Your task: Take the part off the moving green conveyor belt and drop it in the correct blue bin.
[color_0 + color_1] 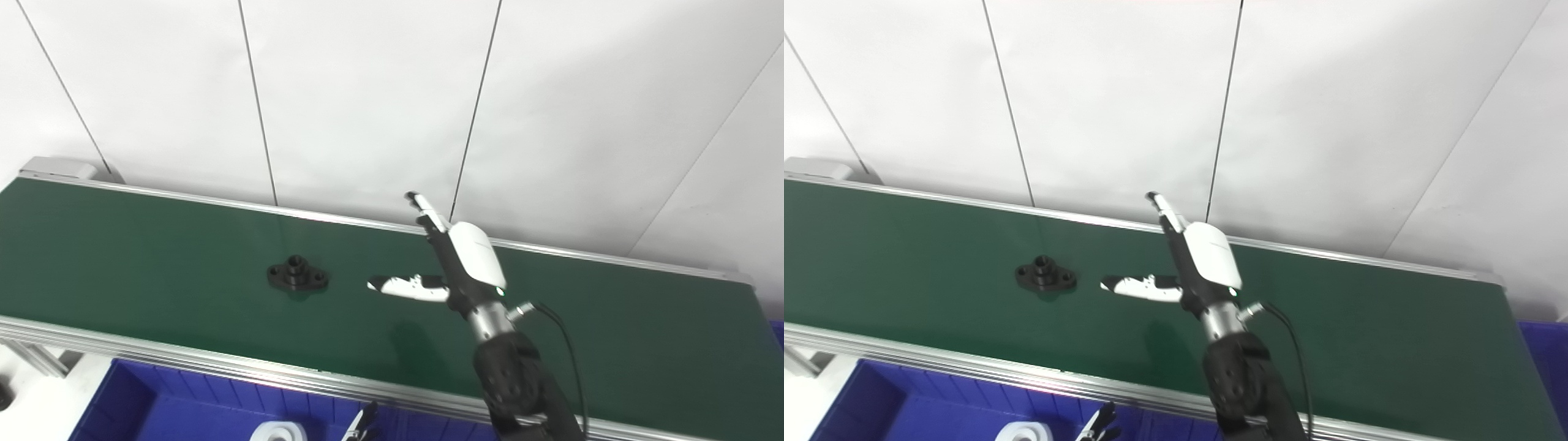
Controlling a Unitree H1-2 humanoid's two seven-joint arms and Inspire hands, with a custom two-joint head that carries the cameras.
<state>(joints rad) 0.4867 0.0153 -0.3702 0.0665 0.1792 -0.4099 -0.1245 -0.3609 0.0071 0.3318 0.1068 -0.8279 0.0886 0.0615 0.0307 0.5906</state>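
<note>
You've got the right hand (456,260) up over the green conveyor belt (153,245), roughly mid-belt, w/ its arm coming in from the bottom edge on the right side. It's spread open & holding nothing: fingers (422,208) stretch toward the belt's far edge, thumb (404,286) sticks out sideways toward the left end. Black wrist w/ a cable looping off it sits just below.

The part (297,275) is a black flanged piece w/ a raised round hub in the middle & a hole in each ear. It lies flat on the belt, left of the thumb tip, close but not touching, about midway btwn the far & near edges.

Below the belt's near rail, at the bottom-left corner, you see a blue bin (177,398) w/ a white round item (278,432) in it, cut off by the bottom edge.

Left hand (362,425): only dark fingertips poke up at the bottom edge, over the bin next to the white item. Can't tell if it's open or closed from that little.

Another bit of blue bin (1543,355) shows past the belt's right end. Behind the far rail: plain white panelled wall (367,104).
</note>
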